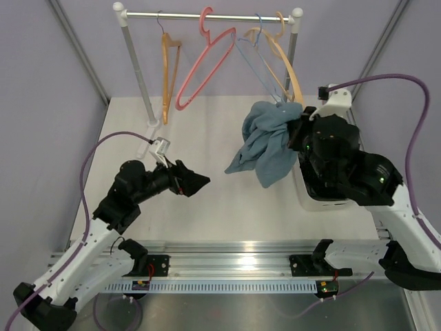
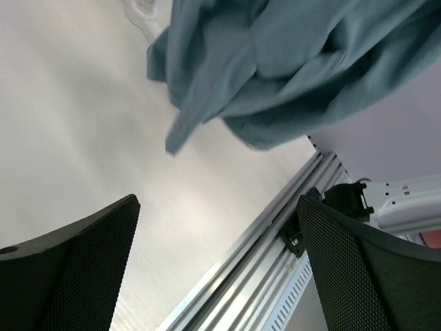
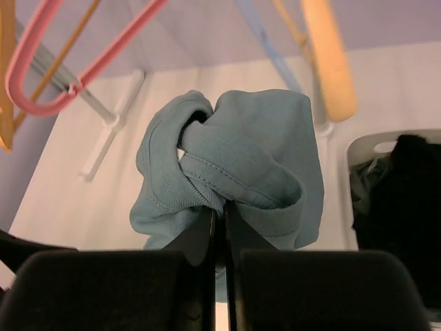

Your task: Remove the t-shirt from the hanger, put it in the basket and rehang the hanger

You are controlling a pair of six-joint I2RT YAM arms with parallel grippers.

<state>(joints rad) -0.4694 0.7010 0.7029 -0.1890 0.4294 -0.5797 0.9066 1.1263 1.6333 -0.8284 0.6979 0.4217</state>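
Note:
The teal-blue t-shirt (image 1: 265, 141) hangs bunched in the air over the table, free of every hanger. My right gripper (image 1: 298, 123) is shut on a fold of its hem, which shows in the right wrist view (image 3: 234, 152) just above the closed fingertips (image 3: 210, 231). The orange-tan hanger (image 1: 167, 69) with a thin grey hook hangs bare on the left of the rail. My left gripper (image 1: 203, 181) is open and empty, well above the table, left of the t-shirt (image 2: 289, 55) and pointing towards it.
The clothes rail (image 1: 207, 14) also carries a pink hanger (image 1: 200, 69), a thin blue hanger (image 1: 258, 62) and a paler tan hanger (image 1: 293, 76). A white bin (image 1: 310, 196) under my right arm holds a black clothing heap (image 3: 406, 193).

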